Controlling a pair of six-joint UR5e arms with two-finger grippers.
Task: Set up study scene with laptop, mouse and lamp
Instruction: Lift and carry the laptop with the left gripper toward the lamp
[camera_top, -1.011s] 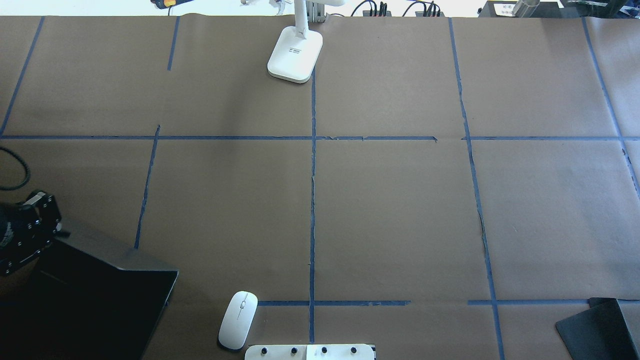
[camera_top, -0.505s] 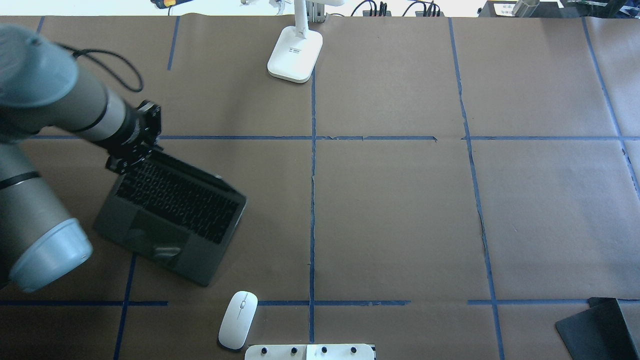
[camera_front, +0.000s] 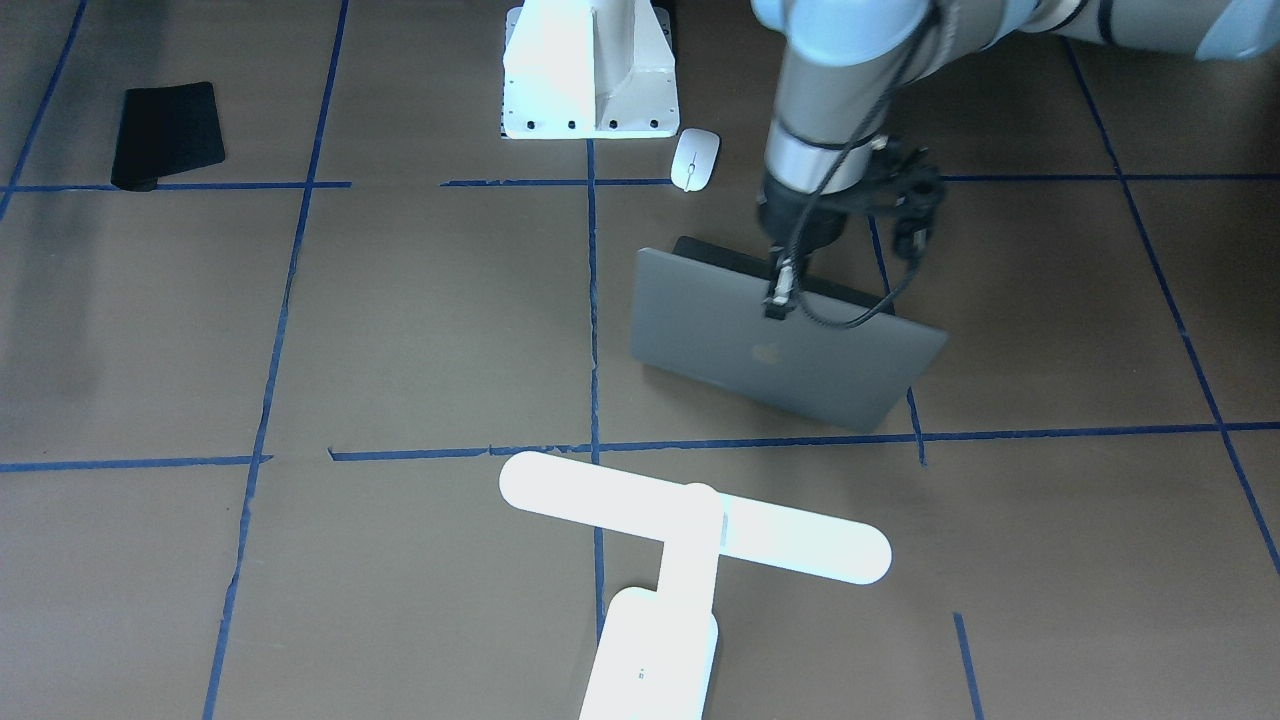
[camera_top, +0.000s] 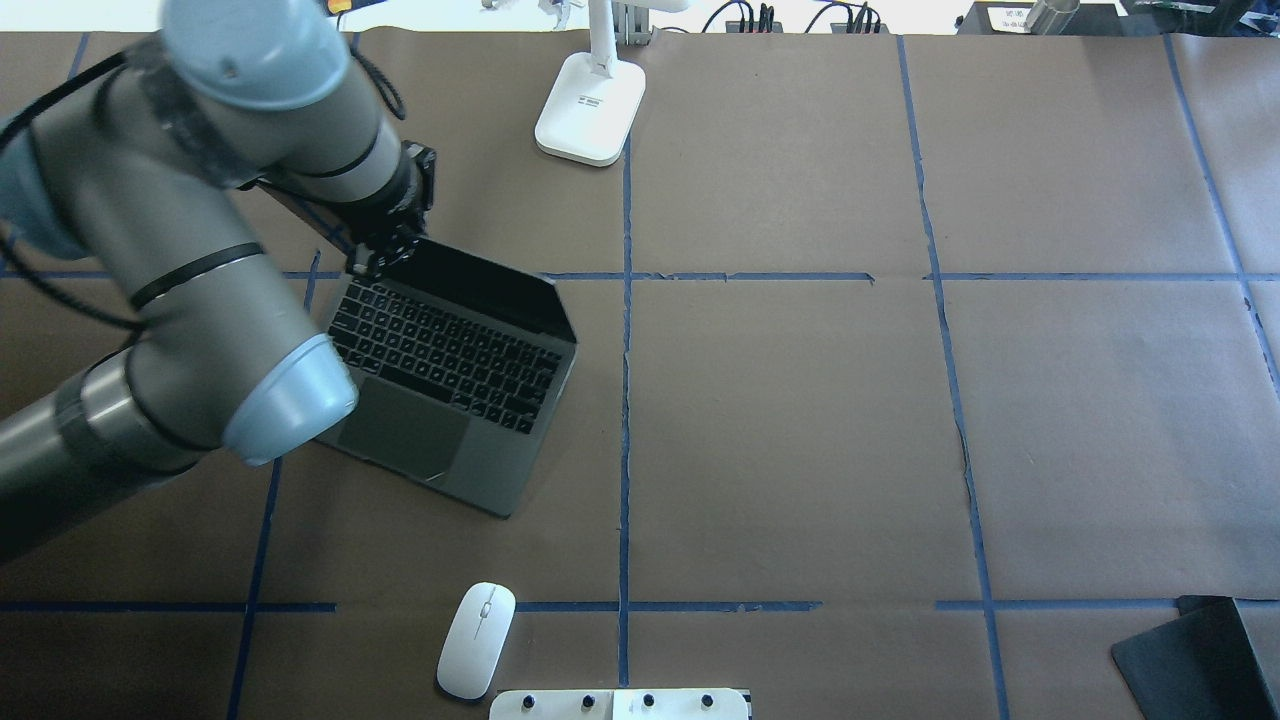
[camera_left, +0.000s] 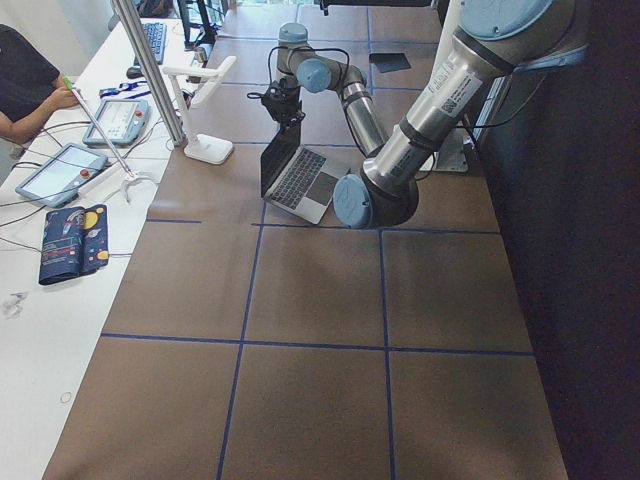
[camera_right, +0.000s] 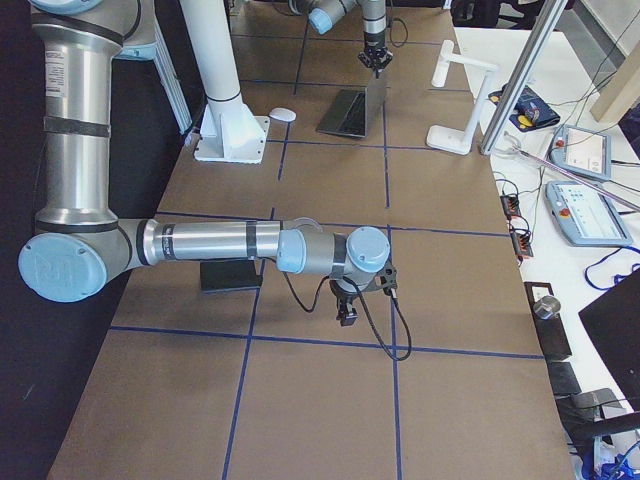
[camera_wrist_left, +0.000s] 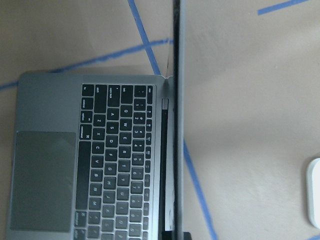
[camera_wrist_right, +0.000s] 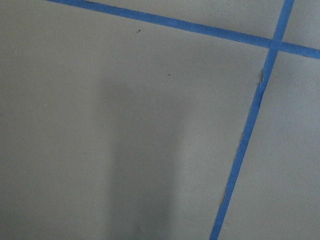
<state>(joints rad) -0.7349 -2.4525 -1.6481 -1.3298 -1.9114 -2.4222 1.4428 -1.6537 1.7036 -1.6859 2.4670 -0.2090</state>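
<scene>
Claw state first — my left claw (camera_top: 385, 248) is clamped on the top edge of the laptop (camera_top: 450, 370) lid near its middle. In the left wrist view the thin lid runs edge-on straight into my grip. My right claw (camera_right: 347, 308) hangs low over bare table paper (camera_top: 800, 430), well apart from everything. Its wrist view shows only paper and tape, so I cannot tell whether it is open or closed. Progress, as I judge it: the laptop sits open on my left half, lid about upright and body skewed to the tape lines (camera_top: 626, 400), and I am still moving it across the table. What is left is bringing it further toward the centre, letting go and maybe squaring it up. The mouse (camera_top: 476, 640) lies at my near edge just beside the pedestal (camera_top: 620, 704), apart from the laptop and probably yet to be brought alongside. The lamp (camera_top: 590, 108) stands at the far edge by the centre line, maybe not in its final place. Materials: the laptop is a slim matte silver-grey metal slab with dark keys, a big smooth trackpad, a dark glossy screen and a logo on the lid back. The mouse is a small, low, smooth white oval with a thin centre line — likely slippery. The lamp is bright white, with a long round-ended bar head, a short arm and a rounded rectangular base. The paper is matte brown and the tape is blue, torn in spots. A flat black mat (camera_top: 1190, 655) lies at my near right.
</scene>
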